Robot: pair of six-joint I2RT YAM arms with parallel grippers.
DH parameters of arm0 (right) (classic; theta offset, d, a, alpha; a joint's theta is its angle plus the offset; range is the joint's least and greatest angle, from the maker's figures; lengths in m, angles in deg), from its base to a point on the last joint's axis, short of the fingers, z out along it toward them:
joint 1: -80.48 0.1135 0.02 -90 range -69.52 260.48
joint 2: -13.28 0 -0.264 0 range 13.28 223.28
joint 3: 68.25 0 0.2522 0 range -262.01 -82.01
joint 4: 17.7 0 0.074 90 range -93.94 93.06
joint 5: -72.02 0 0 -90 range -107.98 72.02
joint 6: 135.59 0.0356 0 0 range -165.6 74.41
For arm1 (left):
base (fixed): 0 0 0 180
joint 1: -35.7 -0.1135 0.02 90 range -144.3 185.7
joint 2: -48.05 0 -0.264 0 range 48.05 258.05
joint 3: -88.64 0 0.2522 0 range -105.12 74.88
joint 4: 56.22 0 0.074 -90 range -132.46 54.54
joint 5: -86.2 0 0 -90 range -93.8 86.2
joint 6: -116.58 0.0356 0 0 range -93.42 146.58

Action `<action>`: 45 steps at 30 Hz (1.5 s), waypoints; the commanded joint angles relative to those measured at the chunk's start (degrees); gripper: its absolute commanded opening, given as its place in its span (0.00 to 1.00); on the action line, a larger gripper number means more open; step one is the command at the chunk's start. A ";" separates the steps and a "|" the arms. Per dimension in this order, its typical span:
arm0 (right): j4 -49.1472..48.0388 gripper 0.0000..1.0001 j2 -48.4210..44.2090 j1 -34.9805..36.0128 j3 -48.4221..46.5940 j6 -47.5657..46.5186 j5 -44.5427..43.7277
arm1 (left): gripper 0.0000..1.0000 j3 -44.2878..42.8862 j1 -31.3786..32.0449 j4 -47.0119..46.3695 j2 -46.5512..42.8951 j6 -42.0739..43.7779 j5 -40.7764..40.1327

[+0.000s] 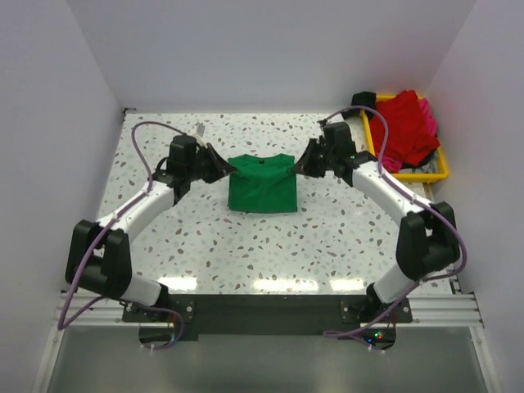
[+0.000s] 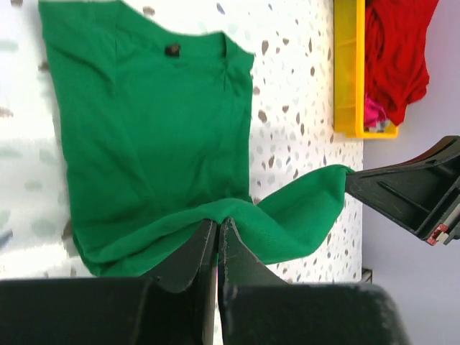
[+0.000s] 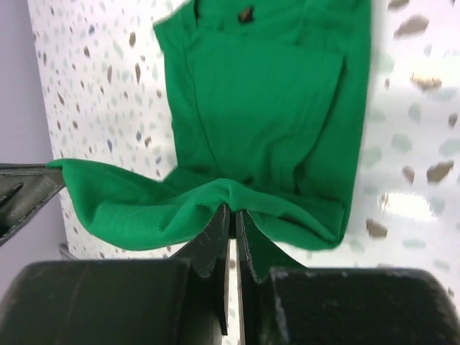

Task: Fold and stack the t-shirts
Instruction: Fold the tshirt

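Note:
A bright green t-shirt (image 1: 262, 183) lies partly folded in the middle of the table, collar tag up. My left gripper (image 1: 223, 168) is shut on its left top edge, seen pinched in the left wrist view (image 2: 217, 224). My right gripper (image 1: 304, 164) is shut on the right top edge, pinched in the right wrist view (image 3: 233, 210). The held edge hangs between both grippers, lifted slightly over the shirt body (image 2: 151, 129) (image 3: 273, 93). Red and pink t-shirts (image 1: 407, 124) lie piled in the yellow tray.
The yellow plastic tray (image 1: 439, 170) stands at the back right corner, also in the left wrist view (image 2: 346, 72). White walls close in the speckled table (image 1: 246, 246) on three sides.

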 commanded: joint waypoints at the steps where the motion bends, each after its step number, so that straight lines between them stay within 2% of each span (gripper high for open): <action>1: -3.43 0.04 6.59 -3.66 -8.91 -0.75 3.48 | 0.00 -7.06 -3.22 -8.04 8.12 -1.19 2.56; 10: -4.13 0.05 33.48 -8.41 -35.54 1.10 9.55 | 0.00 -28.33 -8.94 -12.80 35.72 0.49 7.65; 12: -3.70 0.08 37.70 -8.94 -42.46 1.36 10.25 | 0.00 -32.03 -9.99 -14.28 41.52 -0.65 10.10; 14: -1.08 0.17 44.03 -9.64 -48.10 1.01 11.31 | 0.00 -33.87 -11.75 -17.71 45.39 -2.49 12.83; 15: 0.34 0.24 45.97 -9.91 -53.88 0.75 12.35 | 0.04 -34.23 -12.89 -18.94 46.28 -3.03 13.71; 16: 1.39 0.32 49.29 -10.52 -56.46 0.66 13.06 | 0.23 -34.58 -13.42 -20.86 46.98 -3.29 14.33; 18: 3.24 0.40 50.46 -10.96 -60.50 -0.04 12.99 | 0.32 -35.90 -14.82 -21.41 48.22 -3.30 16.18; 19: 3.34 0.47 50.47 -11.40 -60.70 -0.39 12.55 | 0.40 -36.08 -15.27 -21.93 48.05 -3.21 16.53; 22: 3.34 0.52 48.28 -12.19 -58.86 -1.45 10.53 | 0.57 -35.12 -16.76 -22.72 45.94 -2.51 17.15; 23: 3.34 0.52 46.44 -12.11 -57.99 -2.23 9.91 | 0.58 -34.07 -16.94 -22.90 44.28 -1.89 16.63; 27: 1.85 0.52 41.69 -10.88 -50.19 -4.52 7.71 | 0.57 -30.82 -16.33 -22.81 40.49 -1.27 14.87; 32: -0.79 0.47 38.69 -8.07 -43.05 -6.28 6.91 | 0.42 -27.47 -13.61 -20.79 37.77 0.13 11.36; 37: -2.02 0.44 42.81 -5.61 -44.96 -5.41 9.20 | 0.30 -28.69 -9.83 -20.62 39.95 0.75 11.00; 45: -9.84 0.40 53.36 -5.78 -52.79 2.50 14.91 | 0.27 -38.70 -9.29 -16.68 49.88 1.19 10.30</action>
